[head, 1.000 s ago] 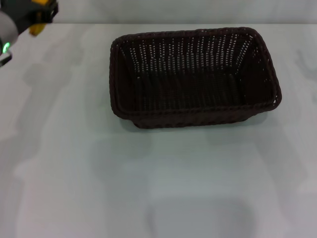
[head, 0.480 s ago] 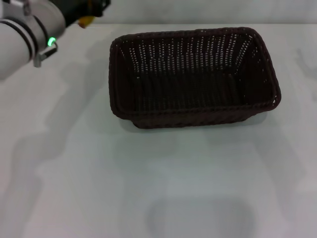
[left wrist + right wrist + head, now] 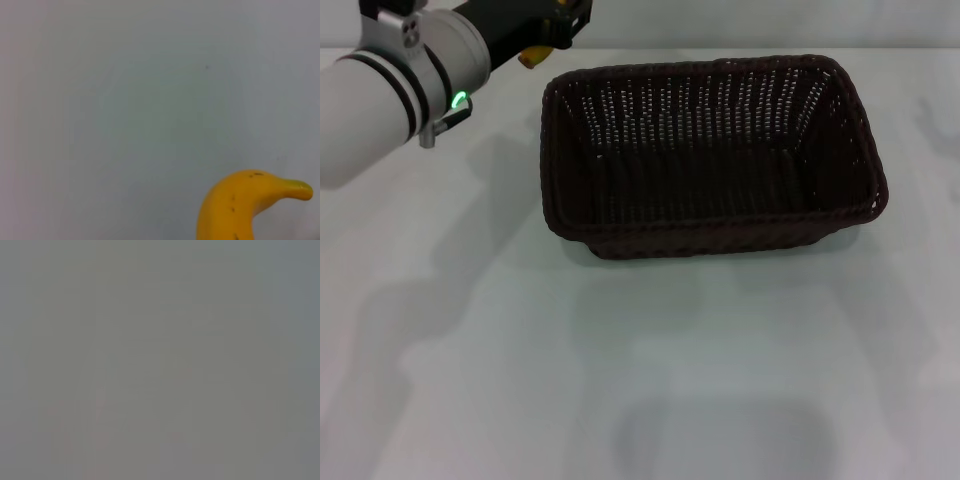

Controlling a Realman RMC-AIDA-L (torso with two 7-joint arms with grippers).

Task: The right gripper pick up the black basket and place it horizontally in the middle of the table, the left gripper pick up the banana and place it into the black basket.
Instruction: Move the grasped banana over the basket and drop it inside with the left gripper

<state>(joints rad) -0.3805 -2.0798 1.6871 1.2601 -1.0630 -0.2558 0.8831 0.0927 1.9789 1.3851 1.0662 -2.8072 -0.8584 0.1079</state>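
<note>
The black basket [image 3: 713,155] is sitting long side across, near the middle of the table [image 3: 620,380], so the first half of the job looks done. It is resting flat and open side up, and nothing is lying inside it as far as the weave lets us see.

The left hand [image 3: 555,22] is hanging at the far left corner of the scene, just beside the basket's rim, not over its opening. It is carrying the banana [image 3: 245,202]: a bit of yellow is peeking out beneath the dark fingers in the head view, and the left wrist view is showing the fruit's curved end with its greenish stem against bare white table. So the hand is closed around the banana, though how tightly is hard to judge from here.

The right hand is not showing anywhere; its wrist view is giving only a blank grey field, so there is no telling whether it is open or closed.

What is left, by my reading: bringing the banana over the basket's opening, lowering it in and letting go.
</note>
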